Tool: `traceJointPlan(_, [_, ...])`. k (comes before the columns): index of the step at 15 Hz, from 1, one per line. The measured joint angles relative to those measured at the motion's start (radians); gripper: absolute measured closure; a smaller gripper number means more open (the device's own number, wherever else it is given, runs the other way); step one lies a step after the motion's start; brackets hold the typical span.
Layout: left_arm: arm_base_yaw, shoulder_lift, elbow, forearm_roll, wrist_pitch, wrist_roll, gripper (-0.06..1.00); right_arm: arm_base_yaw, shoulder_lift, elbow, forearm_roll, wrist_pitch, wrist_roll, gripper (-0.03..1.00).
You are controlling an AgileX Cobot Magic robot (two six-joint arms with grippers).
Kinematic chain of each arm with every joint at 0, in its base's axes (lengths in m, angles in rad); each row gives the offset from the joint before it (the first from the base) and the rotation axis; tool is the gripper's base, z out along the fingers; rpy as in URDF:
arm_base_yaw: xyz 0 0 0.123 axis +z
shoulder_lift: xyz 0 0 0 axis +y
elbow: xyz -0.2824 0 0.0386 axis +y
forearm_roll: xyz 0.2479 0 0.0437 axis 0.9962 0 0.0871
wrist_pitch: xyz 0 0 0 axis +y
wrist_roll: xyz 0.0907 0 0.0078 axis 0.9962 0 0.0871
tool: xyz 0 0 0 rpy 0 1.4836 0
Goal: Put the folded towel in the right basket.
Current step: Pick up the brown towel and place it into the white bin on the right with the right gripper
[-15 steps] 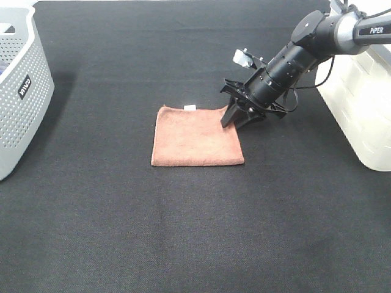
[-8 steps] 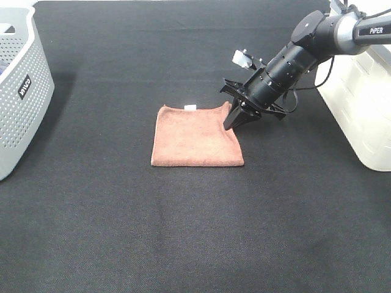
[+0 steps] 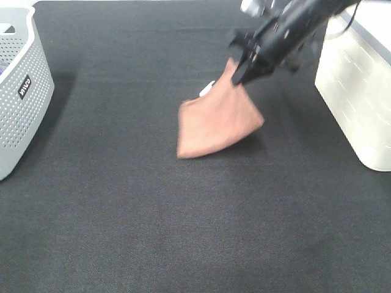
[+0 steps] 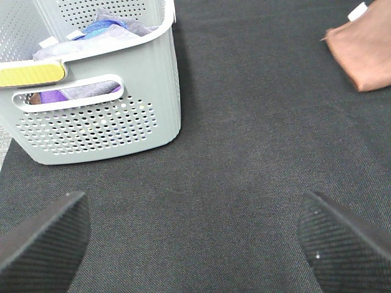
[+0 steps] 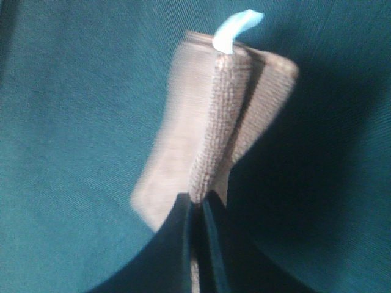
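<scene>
It looks like a robotics lab bench rather than a home. A black mat [image 3: 183, 226] covers the work surface. A grey basket [image 3: 21, 104] of laundry [image 4: 104, 30] sits at the mat's left edge and a white basket [image 3: 360, 116] at its right. A black robot arm [image 3: 296, 23] reaches over the mat.

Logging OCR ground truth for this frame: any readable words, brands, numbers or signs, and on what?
On the grey basket, the black label: white letters running sideways, too small to read.
On the towel, the tag: blurred, nothing readable.
On the same basket, the yellow patch: no text shows.
No other text in view.
</scene>
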Motion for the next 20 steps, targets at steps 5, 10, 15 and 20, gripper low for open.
traceJointPlan(5, [0.0, 0.0, 0.0, 0.0, 0.0, 0.0, 0.07, 0.0, -0.191, 0.0, -0.142, 0.05, 0.011, 0.97])
traceJointPlan(10, [0.0, 0.0, 0.0, 0.0, 0.0, 0.0, 0.07, 0.0, -0.381, 0.0, -0.432, 0.076, 0.175, 0.97])
traceJointPlan(15, [0.0, 0.0, 0.0, 0.0, 0.0, 0.0, 0.07, -0.136, -0.454, -0.072, -0.474, 0.079, 0.232, 0.97])
traceJointPlan(20, [0.0, 0.0, 0.0, 0.0, 0.0, 0.0, 0.07, -0.354, -0.454, -0.122, -0.417, 0.08, 0.238, 0.97])
